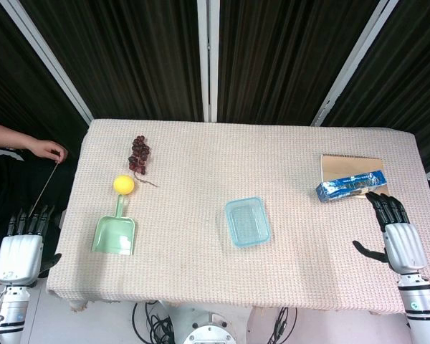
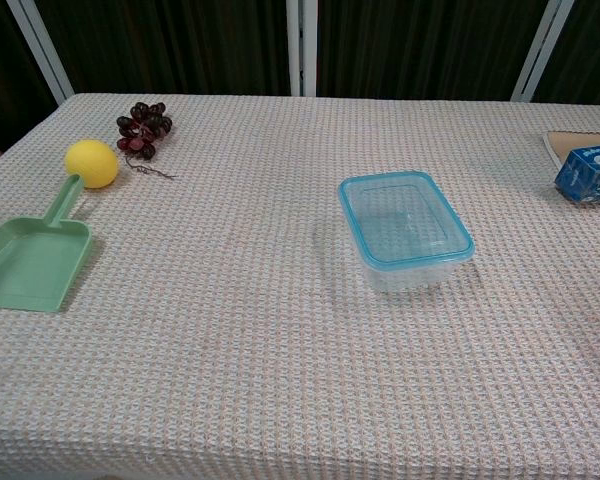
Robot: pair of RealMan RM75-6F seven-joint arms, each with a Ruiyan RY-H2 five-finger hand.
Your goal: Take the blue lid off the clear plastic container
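While the blue lid (image 2: 404, 218) is seen seated on the clear plastic container (image 2: 410, 270) mid-tabletop, nothing of the task is done. The left hand (image 1: 23, 247) and right hand (image 1: 398, 233), well apart from the container, are held empty, fingers released.

bright, even overhead light, sharp focus in both views, only soft faint shadows, dark backdrop behind.

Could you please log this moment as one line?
phase: pre-reach | blue lid: on clear plastic container | left hand: open | right hand: open
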